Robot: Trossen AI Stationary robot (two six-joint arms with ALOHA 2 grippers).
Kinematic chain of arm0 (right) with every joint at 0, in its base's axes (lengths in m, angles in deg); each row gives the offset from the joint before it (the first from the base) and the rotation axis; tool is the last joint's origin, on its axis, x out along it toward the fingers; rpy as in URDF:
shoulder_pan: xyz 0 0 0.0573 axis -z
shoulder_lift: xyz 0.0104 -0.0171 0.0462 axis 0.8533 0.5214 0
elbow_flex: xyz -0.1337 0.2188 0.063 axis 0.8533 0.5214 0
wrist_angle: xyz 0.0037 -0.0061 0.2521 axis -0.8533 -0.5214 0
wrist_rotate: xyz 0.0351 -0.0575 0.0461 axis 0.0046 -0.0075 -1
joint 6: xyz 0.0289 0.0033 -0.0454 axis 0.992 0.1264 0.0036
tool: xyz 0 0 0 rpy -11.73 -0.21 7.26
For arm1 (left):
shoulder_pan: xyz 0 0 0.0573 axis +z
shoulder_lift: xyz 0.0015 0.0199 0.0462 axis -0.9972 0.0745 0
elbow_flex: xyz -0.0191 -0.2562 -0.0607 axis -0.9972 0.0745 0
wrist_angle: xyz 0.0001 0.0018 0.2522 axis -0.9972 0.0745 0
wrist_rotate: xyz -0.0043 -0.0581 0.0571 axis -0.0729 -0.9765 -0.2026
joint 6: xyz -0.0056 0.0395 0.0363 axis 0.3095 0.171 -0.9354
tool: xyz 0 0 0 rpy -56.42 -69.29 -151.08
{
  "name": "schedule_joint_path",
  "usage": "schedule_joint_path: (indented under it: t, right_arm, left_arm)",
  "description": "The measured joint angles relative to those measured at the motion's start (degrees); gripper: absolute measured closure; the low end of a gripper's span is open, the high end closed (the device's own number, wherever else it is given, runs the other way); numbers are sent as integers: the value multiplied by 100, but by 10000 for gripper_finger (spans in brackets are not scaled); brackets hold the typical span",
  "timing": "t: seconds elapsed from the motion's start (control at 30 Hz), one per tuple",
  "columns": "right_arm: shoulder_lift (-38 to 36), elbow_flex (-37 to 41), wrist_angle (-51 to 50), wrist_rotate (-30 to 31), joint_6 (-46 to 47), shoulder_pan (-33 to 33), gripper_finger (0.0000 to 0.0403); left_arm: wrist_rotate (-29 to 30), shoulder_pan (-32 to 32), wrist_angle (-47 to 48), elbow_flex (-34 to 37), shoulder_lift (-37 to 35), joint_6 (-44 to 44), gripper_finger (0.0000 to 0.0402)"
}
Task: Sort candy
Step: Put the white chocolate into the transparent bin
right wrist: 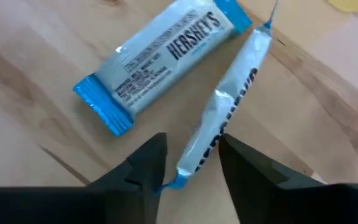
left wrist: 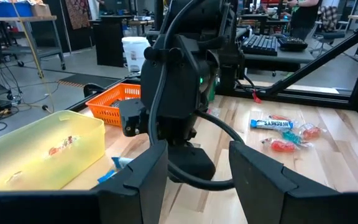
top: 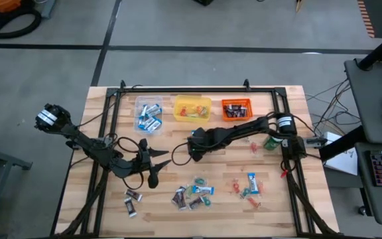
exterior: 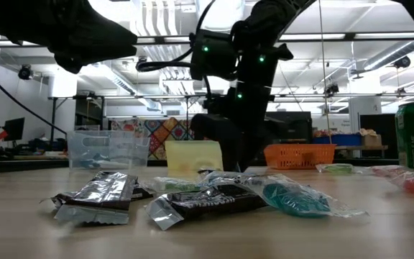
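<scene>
The candy is partly sorted. In the high view, blue-and-white bars lie in the clear tub (top: pixel 149 114) at about eleven o'clock on the worktop (top: pixel 270 206), a few small sweets sit in the yellow tub (top: pixel 191 108) at twelve, and dark pieces fill the orange tub (top: pixel 236 109) just right of it. Much is left: a loose pile (top: pixel 193 194) at six o'clock, two dark bars (top: pixel 132 201) near seven, and a scatter with a blue-and-white bar (top: pixel 252 184) near five.

The right pincer (right wrist: pixel 189 167) hangs low at the worktop's centre, below the yellow tub, fingers spread either side of a blue-and-white bar (right wrist: pixel 225 106) standing on edge; whether they touch it I cannot tell. That bar's long axis runs away from the fingers, toward one o'clock in the wrist view. A second Hershey's bar (right wrist: pixel 160 59) lies flat just beside it, label up, its axis near two o'clock.

The left pincer (top: pixel 150 166) waits at eight o'clock, spread and empty.
</scene>
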Motion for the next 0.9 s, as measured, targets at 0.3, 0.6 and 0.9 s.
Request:
schedule_joint_path:
  t: [0.3,0.6,0.9]
  right_arm:
    - [-415,68,-172,53,-399,-46,383]
    - [-1659,314,70,111,-1116,-434,388]
    - [-2432,1322,2826,-379,-2673,-1130,389]
  left_arm:
    - [-341,9,-2,0,1,75,246]
    - [-1845,73,-3,0,2,54,246]
    - [-1827,313,-94,0,2,4,246]
